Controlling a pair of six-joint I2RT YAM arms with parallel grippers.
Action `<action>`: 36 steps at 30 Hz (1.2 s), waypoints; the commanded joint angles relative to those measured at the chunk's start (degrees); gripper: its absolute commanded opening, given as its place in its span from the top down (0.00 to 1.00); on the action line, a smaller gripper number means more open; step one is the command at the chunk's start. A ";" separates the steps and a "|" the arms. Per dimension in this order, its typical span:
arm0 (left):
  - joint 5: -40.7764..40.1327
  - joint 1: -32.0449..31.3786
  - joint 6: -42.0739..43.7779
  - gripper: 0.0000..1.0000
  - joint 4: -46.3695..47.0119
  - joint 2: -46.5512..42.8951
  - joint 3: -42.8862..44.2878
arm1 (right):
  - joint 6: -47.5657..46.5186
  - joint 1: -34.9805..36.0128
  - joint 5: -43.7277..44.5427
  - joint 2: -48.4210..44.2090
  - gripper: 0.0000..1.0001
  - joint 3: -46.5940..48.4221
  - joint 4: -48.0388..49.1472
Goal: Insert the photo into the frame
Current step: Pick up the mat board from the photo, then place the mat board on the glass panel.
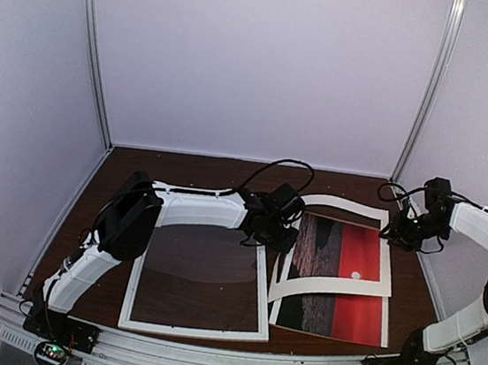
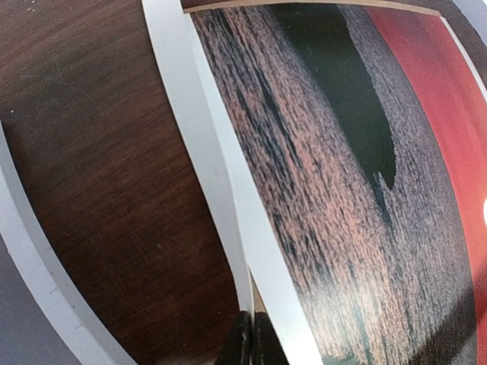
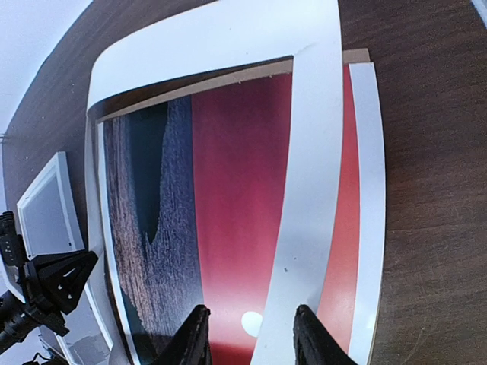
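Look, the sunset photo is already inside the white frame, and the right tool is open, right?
No. The photo is not inside the frame; it lies beside it, under a white mat, as the top external view shows. The right tool is open.

I get soft, even light from above, with only faint shadows on the bench. A grey sheen fills the frame by the front edge. Wrist views bow at their edges — nearest parts blur.

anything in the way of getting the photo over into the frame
Yes: the white mat lies over the photo, one band crossing its middle. The frame sits beside them on the left arm's side, with nothing visible between.
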 commanded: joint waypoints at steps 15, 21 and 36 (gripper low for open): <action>-3.79 0.36 2.60 0.97 -3.13 -3.90 7.09 | -0.51 0.48 -0.21 -9.26 0.54 13.61 -13.16; -8.89 1.06 5.43 0.98 -6.47 -8.76 2.86 | -0.35 0.56 -1.23 -9.78 0.49 14.69 -13.73; -25.29 4.79 8.16 0.98 -17.36 -27.27 -18.92 | 0.28 1.42 -0.86 -10.90 0.47 14.87 -13.57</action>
